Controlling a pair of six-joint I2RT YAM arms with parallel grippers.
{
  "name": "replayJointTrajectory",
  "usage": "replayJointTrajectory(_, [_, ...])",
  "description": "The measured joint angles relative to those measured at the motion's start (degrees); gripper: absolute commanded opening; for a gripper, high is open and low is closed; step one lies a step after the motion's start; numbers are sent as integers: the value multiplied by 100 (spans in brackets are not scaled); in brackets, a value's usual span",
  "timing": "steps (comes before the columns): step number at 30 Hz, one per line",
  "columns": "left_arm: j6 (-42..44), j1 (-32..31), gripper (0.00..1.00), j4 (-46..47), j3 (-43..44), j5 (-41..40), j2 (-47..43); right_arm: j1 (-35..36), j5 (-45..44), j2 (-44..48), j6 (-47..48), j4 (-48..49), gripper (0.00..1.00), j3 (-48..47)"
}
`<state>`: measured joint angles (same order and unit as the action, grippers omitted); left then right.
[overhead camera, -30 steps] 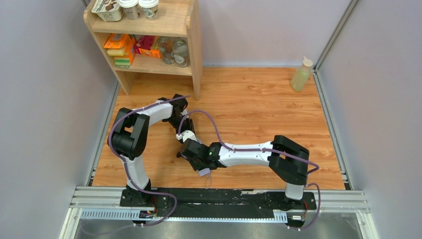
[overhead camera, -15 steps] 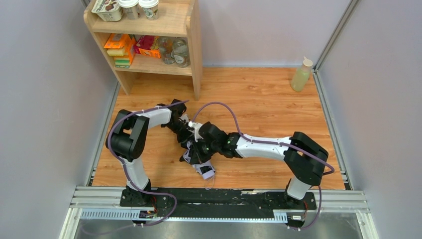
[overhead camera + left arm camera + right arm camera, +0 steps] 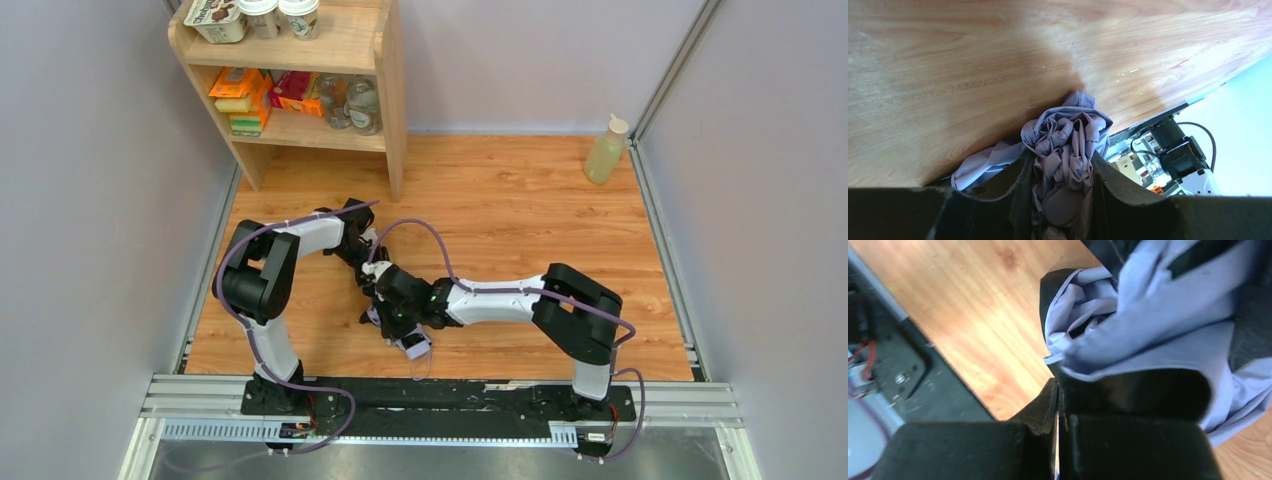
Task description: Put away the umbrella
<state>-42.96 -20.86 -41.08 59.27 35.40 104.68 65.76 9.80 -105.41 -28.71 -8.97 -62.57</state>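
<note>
The umbrella (image 3: pixel 412 345) is a crumpled pale lilac bundle low over the wooden floor, in the middle near the front. My left gripper (image 3: pixel 372 278) is shut on it: in the left wrist view bunched fabric (image 3: pixel 1068 132) fills the gap between the two black fingers (image 3: pixel 1020 175), around my left gripper's midpoint (image 3: pixel 1062 159). My right gripper (image 3: pixel 392 318) presses in from the right. Its jaws stand together with only a thin slit between them (image 3: pixel 1057 390). Lilac cloth (image 3: pixel 1148 335) drapes over and past its right finger, not between the jaws. The ribs and shaft are hidden.
A wooden shelf unit (image 3: pixel 392 100) with packets and jars stands at the back left. A pale bottle (image 3: pixel 606 150) sits in the far right corner. Grey walls close both sides. The metal base rail (image 3: pixel 450 398) runs along the near edge.
The right arm reached up toward the left gripper, then drew back a little. The left gripper shifted slightly toward it. More lilac fabric now shows beneath the two grippers.
</note>
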Motion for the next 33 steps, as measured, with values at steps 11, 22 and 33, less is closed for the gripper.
replayJointTrajectory(11, [105,13,0,4,120,-79,9,962,-2997,-778,299,-1486,17,-1217])
replayJointTrajectory(22, [-50,22,0,-109,503,-74,195,957,-3377,-765,717,-1742,39,-1261])
replayJointTrajectory(33, [-44,33,0,-658,927,-299,380,721,-2769,-365,1108,-1873,35,-1196])
